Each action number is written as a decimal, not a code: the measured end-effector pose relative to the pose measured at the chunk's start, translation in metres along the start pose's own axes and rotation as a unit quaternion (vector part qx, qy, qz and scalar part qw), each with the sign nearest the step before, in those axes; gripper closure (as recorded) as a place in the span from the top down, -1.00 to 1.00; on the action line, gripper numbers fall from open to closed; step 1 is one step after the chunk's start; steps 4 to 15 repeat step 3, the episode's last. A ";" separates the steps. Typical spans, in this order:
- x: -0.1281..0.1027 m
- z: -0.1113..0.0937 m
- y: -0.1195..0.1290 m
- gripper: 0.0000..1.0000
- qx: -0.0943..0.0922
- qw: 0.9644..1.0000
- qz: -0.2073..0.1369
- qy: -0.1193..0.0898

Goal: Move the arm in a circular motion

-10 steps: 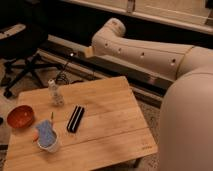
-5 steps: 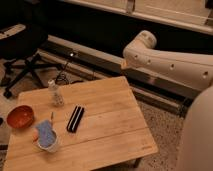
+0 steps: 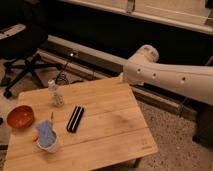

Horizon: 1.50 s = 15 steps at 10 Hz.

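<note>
The thick cream-white arm (image 3: 170,77) reaches in from the right edge of the camera view. Its smooth tubular segment shows small dark screw holes. It ends at a rounded elbow joint (image 3: 146,54) just beyond the far right corner of the wooden table (image 3: 115,130). The arm hangs above the floor and touches nothing on the table. The gripper is partly hidden.
On the table stand a red bowl (image 3: 20,116), a white cup with a blue cloth (image 3: 46,137), a flat black case (image 3: 75,119) and a small clear bottle (image 3: 56,94). A black office chair (image 3: 25,47) stands at far left. A dark wall with a ledge runs behind.
The arm has swung to the right and a little lower, off the table's far side; its elbow now sits past the table's right corner. The table objects have not moved.
</note>
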<state>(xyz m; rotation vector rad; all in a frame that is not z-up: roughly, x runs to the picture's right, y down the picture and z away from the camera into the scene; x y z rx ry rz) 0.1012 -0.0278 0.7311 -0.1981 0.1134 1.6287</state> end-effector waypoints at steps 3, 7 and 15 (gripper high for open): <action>0.050 -0.014 0.044 0.60 -0.069 0.997 -0.019 0.022; 0.050 -0.014 0.044 0.60 -0.069 0.997 -0.019 0.022; 0.050 -0.014 0.044 0.60 -0.069 0.997 -0.019 0.022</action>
